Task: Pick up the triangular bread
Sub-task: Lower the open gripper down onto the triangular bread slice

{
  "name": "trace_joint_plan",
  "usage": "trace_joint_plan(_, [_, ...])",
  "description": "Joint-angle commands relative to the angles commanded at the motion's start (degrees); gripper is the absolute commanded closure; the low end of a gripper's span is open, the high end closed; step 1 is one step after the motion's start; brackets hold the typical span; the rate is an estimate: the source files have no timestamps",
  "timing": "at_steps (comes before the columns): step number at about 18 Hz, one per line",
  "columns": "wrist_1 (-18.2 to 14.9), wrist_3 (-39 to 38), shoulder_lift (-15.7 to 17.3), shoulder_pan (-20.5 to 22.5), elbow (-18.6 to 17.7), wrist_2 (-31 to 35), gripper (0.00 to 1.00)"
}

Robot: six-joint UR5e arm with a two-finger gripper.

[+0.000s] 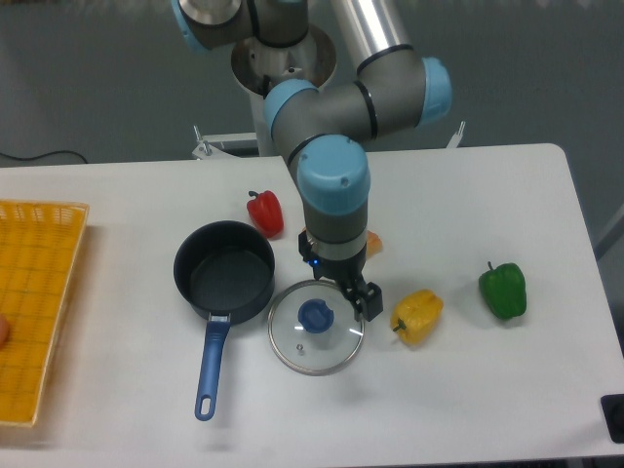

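White table (468, 195), grey floor behind; arm reaching down at mid-table.

Gripper (359, 295) points down over the right rim of the glass lid (315, 326); dark fingers (370, 302) visible, but whether the jaws are wide or narrow cannot be told from this angle, nothing seen between them. Bread (373, 244) just behind the gripper, mostly hidden by the wrist, only an orange edge showing at the right. Lid lies flat, blue knob up, touching or just beside the pan (225, 271), whose blue handle points toward the near edge. Red pepper (265, 213) behind the pan. Yellow pepper (417, 316) just right of the gripper; green pepper (502, 290) farther right. Yellow basket (39, 292) at the far left edge.
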Motion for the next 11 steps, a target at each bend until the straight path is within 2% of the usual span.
trace_joint_plan(4, [-0.18,2.99,0.26,0.26,-1.05,0.17,0.00])
trace_joint_plan(11, [0.09,2.99,0.70,0.70,-3.34,2.37,0.00])
